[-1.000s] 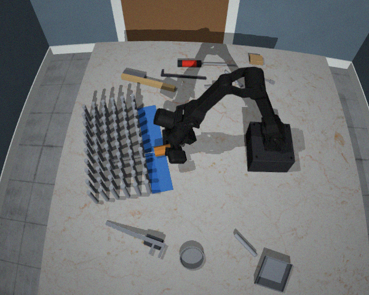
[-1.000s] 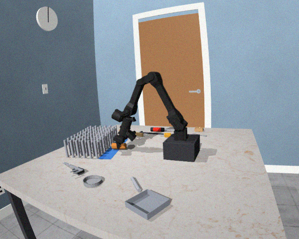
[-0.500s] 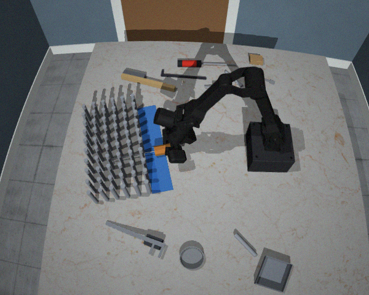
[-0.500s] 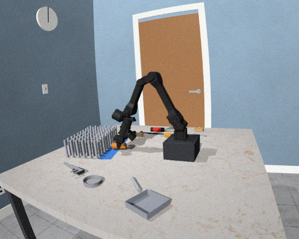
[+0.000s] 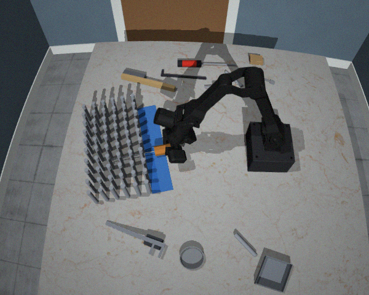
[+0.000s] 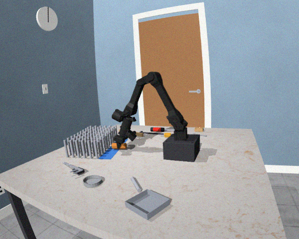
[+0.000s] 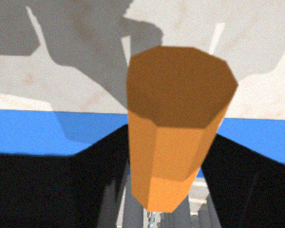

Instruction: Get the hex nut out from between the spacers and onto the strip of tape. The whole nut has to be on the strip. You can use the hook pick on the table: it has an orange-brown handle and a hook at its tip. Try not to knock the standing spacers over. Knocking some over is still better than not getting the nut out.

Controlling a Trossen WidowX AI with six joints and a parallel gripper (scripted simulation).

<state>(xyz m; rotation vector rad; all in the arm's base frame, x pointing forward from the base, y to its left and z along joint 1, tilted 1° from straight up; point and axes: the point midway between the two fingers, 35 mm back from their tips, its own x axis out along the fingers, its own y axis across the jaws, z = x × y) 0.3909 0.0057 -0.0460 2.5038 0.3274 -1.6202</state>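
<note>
My gripper (image 5: 168,149) is shut on the hook pick's orange-brown handle (image 5: 160,149), low over the right edge of the blue tape strip (image 5: 154,149). The handle also shows in the exterior view (image 6: 118,145) and fills the wrist view (image 7: 176,128). The pick's thin shaft points left into the block of standing grey spacers (image 5: 114,142); its hook tip is hidden among them. The hex nut is hidden between the spacers in all views. The spacers appear upright.
A brush (image 5: 146,80), black bar (image 5: 182,75), red-handled screwdriver (image 5: 194,63) and small wooden block (image 5: 256,59) lie at the back. A caliper (image 5: 136,236), round ring (image 5: 192,254), grey rod (image 5: 245,243) and tray (image 5: 273,269) lie in front. The arm's base (image 5: 270,147) stands at right.
</note>
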